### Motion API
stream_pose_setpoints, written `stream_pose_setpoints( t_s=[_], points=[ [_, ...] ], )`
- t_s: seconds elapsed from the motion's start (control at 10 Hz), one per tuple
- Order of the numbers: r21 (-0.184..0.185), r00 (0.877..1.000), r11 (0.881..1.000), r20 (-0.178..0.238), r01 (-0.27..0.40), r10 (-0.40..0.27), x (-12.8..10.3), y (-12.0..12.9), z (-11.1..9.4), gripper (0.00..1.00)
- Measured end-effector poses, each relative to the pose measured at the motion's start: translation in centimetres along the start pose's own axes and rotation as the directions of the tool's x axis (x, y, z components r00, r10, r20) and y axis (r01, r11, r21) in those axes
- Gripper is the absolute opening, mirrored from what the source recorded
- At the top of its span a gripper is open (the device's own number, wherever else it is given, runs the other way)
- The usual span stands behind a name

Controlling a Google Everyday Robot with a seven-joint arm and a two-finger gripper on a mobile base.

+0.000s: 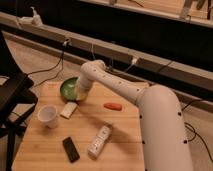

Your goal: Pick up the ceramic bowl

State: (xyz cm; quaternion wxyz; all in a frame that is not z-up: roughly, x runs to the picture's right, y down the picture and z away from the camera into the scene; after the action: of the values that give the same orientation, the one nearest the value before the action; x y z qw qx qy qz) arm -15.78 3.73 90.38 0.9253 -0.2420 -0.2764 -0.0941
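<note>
The ceramic bowl (68,88) is round, shallow, glossy green with a darker rim, and sits at the far left part of the wooden table (125,140). My gripper (80,94) is at the end of the white arm (120,87), down at the bowl's right rim, partly covering it. The small white cup (48,115) stands in front of the bowl, to the left.
A white block (68,110) lies just in front of the bowl. A small red object (113,106) lies right of the gripper. A white remote (99,141) and a black phone (70,149) lie near the front. A black chair (12,95) stands at the left.
</note>
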Motion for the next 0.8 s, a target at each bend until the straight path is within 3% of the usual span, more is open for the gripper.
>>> stream_pose_setpoints(
  t_s=[0.2,0.3,0.8],
  points=[
    [0.036,1.000,0.999,-0.007,-0.001,0.001,-0.1,-0.8,-0.1,0.76],
    [0.043,1.000,0.999,-0.010,-0.009,0.010,0.4,-1.2,-0.1,0.80],
    [0.036,0.999,0.999,0.007,-0.041,0.041,2.1,-1.8,2.3,0.80]
  ],
)
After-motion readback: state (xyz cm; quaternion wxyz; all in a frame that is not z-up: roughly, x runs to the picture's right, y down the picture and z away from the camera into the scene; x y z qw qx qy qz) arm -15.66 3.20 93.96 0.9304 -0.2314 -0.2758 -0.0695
